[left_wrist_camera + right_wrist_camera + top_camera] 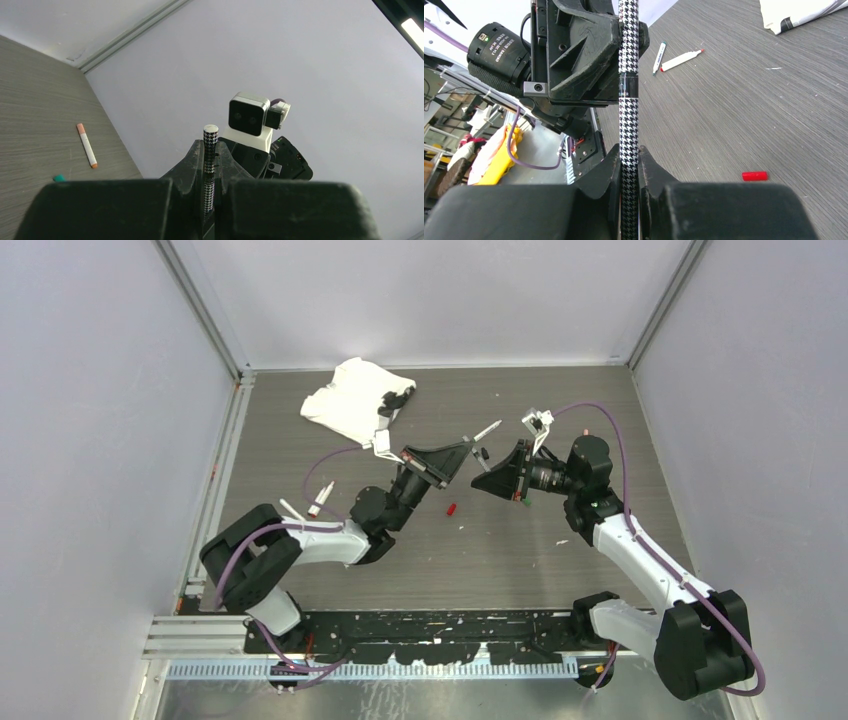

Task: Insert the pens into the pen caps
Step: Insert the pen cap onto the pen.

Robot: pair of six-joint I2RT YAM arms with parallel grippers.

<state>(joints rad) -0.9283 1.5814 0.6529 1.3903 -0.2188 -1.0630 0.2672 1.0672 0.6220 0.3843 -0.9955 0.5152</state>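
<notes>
A slim black-and-white houndstooth pen (628, 115) with a dark printed band at mid-length is held above the table between both arms. My right gripper (629, 155) is shut on its lower part. My left gripper (210, 150) is shut on its other part, and the pen's white end (210, 129) sticks out past the fingertips. In the top view the left gripper (466, 453) and right gripper (482, 478) meet tip to tip over the table's middle. A red cap (754, 175) lies on the table below them, also visible as the red cap (452, 508).
A white cloth (352, 398) lies at the back left. Loose pens lie around: a red-tipped one (320, 498) at the left, one (487, 430) behind the grippers, and an orange-capped pen (86, 145) near a teal cap (59, 177). Grey walls close in on three sides.
</notes>
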